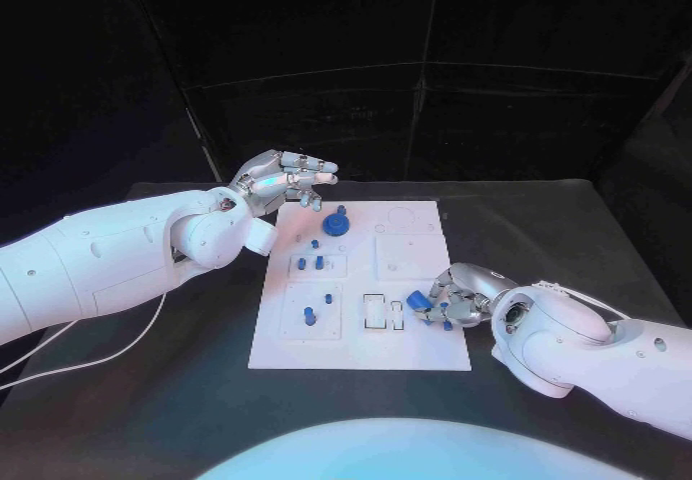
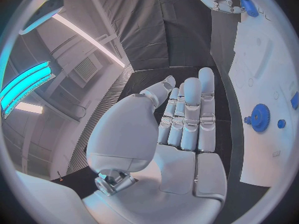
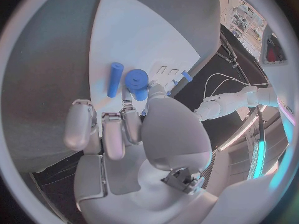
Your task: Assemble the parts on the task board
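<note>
— Starting at the left: what is the left hand (image 1: 284,180) doing?

— It hovers over the far left corner of the white board (image 1: 433,345), above the black table (image 1: 159,400). Its fingers are stretched out and apart, and it holds nothing. The left wrist view shows the same: an empty palm with straight fingers (image 2: 190,109).

— And the surface itself?

— A matte black tabletop with the board lying flat in the middle. Black curtains (image 1: 433,100) close off the room behind it. A white cable (image 1: 87,360) trails over the table's near left part.

— Where are the parts?

— A blue gear (image 1: 336,222) stands on the board's far left area, near the left hand. Small blue pegs (image 1: 319,263) stand in the recessed squares nearer the middle, and 1 more blue peg (image 1: 309,316) sits closer to the near edge.

— The right side?

— The right hand (image 1: 450,300) hovers over the board's right edge, fingers curled around a round blue part (image 3: 137,80). Just beside it on the board lies a blue cylinder (image 3: 114,78).
</note>
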You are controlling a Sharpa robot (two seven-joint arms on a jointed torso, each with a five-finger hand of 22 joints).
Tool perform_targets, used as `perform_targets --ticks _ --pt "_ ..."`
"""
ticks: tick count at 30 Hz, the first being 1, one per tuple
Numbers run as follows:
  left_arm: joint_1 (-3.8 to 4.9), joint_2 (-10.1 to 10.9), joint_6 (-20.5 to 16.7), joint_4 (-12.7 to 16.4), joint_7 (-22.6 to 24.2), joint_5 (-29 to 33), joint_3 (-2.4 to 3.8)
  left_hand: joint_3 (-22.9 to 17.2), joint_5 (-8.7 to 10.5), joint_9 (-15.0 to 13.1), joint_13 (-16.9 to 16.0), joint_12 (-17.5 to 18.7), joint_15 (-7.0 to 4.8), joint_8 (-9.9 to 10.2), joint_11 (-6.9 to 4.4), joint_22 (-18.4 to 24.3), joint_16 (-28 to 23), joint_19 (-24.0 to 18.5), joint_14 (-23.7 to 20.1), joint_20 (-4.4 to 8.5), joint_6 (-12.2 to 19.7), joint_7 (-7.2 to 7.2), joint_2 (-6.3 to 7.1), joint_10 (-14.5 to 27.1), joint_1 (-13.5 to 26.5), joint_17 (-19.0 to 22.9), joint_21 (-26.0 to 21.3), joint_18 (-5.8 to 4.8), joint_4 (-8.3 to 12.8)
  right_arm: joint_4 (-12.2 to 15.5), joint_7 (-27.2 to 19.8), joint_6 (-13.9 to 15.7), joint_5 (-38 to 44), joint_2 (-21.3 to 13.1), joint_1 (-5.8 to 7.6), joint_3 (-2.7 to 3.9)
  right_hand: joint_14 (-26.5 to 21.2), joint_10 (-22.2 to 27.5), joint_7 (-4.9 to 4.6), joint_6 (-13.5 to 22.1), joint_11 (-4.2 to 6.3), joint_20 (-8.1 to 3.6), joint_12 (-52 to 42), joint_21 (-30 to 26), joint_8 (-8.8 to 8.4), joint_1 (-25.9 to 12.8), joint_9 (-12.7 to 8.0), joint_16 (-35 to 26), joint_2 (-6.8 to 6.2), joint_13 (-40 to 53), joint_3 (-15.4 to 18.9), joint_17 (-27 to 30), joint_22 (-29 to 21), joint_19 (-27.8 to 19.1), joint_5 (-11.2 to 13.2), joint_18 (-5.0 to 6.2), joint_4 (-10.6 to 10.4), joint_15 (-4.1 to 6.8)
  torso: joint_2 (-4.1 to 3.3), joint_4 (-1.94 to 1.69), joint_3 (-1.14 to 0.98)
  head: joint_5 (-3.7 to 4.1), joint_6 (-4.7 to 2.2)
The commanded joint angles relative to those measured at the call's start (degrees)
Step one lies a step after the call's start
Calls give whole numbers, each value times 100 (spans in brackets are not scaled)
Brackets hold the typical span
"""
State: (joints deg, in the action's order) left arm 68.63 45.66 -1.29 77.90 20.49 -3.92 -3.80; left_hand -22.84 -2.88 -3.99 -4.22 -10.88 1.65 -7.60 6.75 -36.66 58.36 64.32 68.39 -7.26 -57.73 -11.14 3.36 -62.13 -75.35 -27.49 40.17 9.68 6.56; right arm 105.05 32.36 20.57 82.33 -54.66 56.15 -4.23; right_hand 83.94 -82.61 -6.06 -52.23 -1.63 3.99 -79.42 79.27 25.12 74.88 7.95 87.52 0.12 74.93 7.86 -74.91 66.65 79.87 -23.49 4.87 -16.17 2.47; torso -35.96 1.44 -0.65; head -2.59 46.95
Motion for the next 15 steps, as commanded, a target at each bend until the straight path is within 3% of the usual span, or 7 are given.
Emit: perform_targets --ticks 1,3,7,15 --pt "5 -3 90 8 94 -2 4 46 0 5 4 -31 14 -21 6 10 28 -34 -37 -23 39 19 -49 38 11 10 -27 80 3 135 -210 437 -255 -45 6 4 476 -26 18 -64 38 -42 21 18 52 82 38 17 36 293 5 -867 -4 17 -115 -35 24 24 2 -3 6 16 -8" --pt "5 -5 89 9 96 -2 4 46 0 5 4 -31 14 -21 6 10 28 -34 -37 -23 39 19 -49 38 11 10 -27 80 3 228 -307 684 -352 -82 7 5 475 -14 41 -112 59 -59 52 17 93 140 55 14 55 275 8 -864 -6 15 -329 -34 28 41 2 -5 7 15 3" --pt "4 -6 92 13 96 -2 4 47 0 5 4 -33 14 -22 6 10 28 -35 -38 -23 40 20 -51 40 9 10 -28 80 3 389 -533 1069 -563 -128 8 8 478 -18 57 -134 74 -73 60 18 118 180 68 18 77 280 10 -881 -2 17 -430 -35 27 53 -5 -14 9 19 -11" --pt "4 -4 98 19 94 -2 3 45 -1 4 4 -36 14 -23 4 11 28 -35 -40 -23 40 21 -57 42 3 12 -30 80 5 455 -717 1092 -722 -73 9 11 478 -13 55 -128 73 -74 69 18 116 180 68 17 75 271 13 -877 -3 16 -433 -35 25 55 -6 -14 10 -9 6"
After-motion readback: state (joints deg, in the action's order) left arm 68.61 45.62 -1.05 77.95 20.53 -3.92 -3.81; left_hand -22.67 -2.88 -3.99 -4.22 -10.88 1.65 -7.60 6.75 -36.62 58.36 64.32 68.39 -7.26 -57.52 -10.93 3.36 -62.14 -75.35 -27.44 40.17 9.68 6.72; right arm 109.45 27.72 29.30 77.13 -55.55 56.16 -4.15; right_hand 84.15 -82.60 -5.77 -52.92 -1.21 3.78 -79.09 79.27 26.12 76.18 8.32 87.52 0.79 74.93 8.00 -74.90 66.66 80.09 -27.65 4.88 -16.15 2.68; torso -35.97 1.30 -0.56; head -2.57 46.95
